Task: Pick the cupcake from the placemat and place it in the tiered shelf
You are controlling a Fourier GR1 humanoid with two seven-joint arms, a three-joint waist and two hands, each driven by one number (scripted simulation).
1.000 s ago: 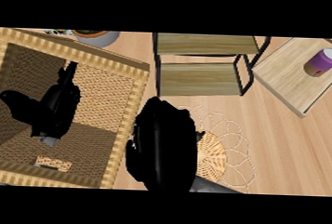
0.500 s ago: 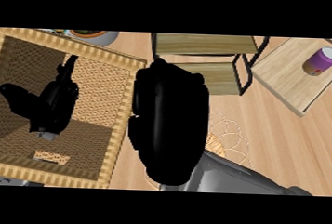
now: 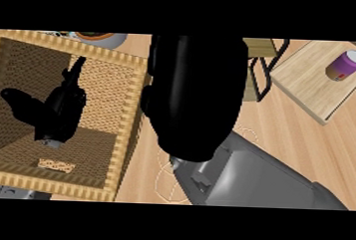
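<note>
My right hand [image 3: 192,97] is a big black mass raised over the tiered shelf [image 3: 260,47], and it hides most of that shelf. Only the shelf's right edge and black frame show. The hand looks curled downward, and the cupcake is hidden under it. A thin cream loop of the round placemat [image 3: 163,183] shows at lower centre, beside my grey right forearm [image 3: 252,179], with no cupcake on the visible part. My left hand [image 3: 60,113] is at the left, open, inside the woven basket [image 3: 130,115].
A wooden board [image 3: 307,81] at the upper right carries a purple can with a pale top. A bowl [image 3: 99,38] sits at the top edge behind the woven basket. A small tan patch shows in the basket's near wall.
My right hand has risen from the placemat and moved away from me until it covers the tiered shelf. More of the forearm shows now. The left hand has stayed inside the woven basket.
</note>
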